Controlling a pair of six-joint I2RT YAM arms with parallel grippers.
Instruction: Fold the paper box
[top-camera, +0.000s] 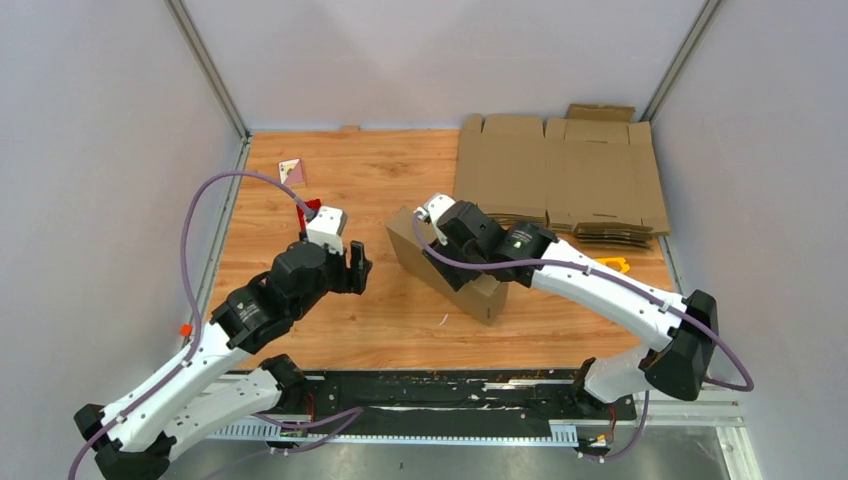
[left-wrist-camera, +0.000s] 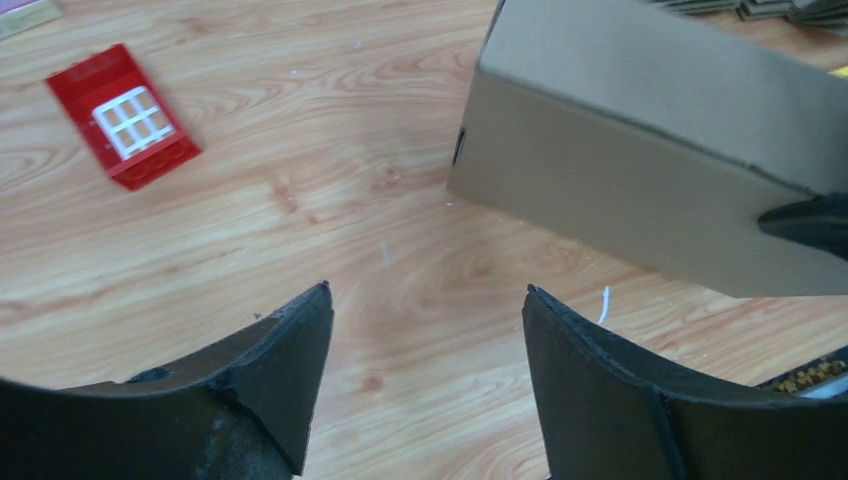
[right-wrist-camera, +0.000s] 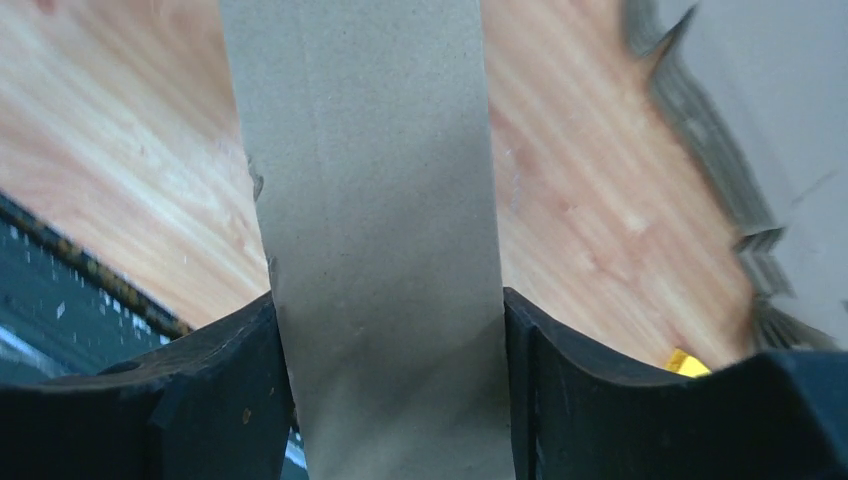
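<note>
The paper box is a closed brown cardboard mailer held at an angle over the middle of the wooden table. My right gripper is shut on it across its narrow width; in the right wrist view the box fills the gap between both fingers. My left gripper is open and empty, just left of the box and apart from it. In the left wrist view the box is ahead to the right, with bare table between my open left gripper and the box.
A pile of flat brown cardboard sheets lies at the back right. A small red toy window lies left of the left gripper. A small card lies at the back left. A yellow thing shows beside the right arm. Grey walls enclose the table.
</note>
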